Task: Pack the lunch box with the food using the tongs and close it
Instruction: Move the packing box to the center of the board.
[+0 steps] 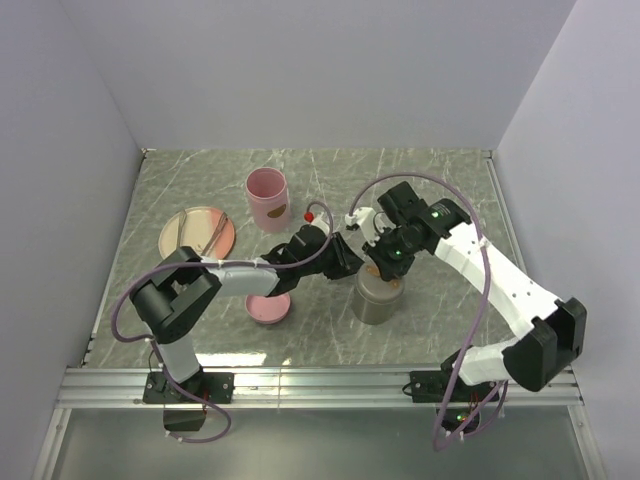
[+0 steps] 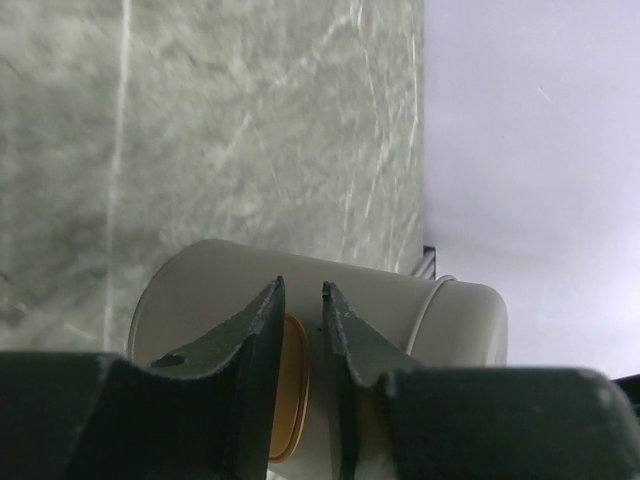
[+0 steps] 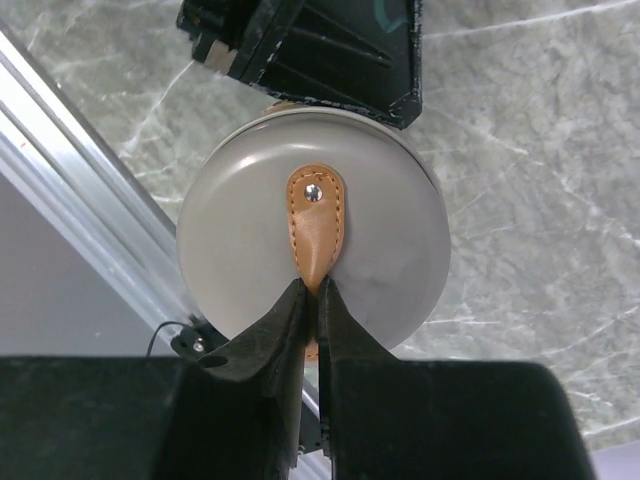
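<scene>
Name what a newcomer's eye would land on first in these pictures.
Both arms meet over the grey round lunch box right of centre on the marble table, where the right tool pinches the tan strap on its lid. Farther left stand a pink cup and a pinkish plate with the silver tongs lying on it.

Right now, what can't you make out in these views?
- Lunch box contents: every view, its lid covers them.
- Leather strap near end: right wrist view, lost between the right gripper fingers.
- Plate contents: top view, too small.
- Left gripper fingertips: top view, lost among the dark wrists.
</scene>
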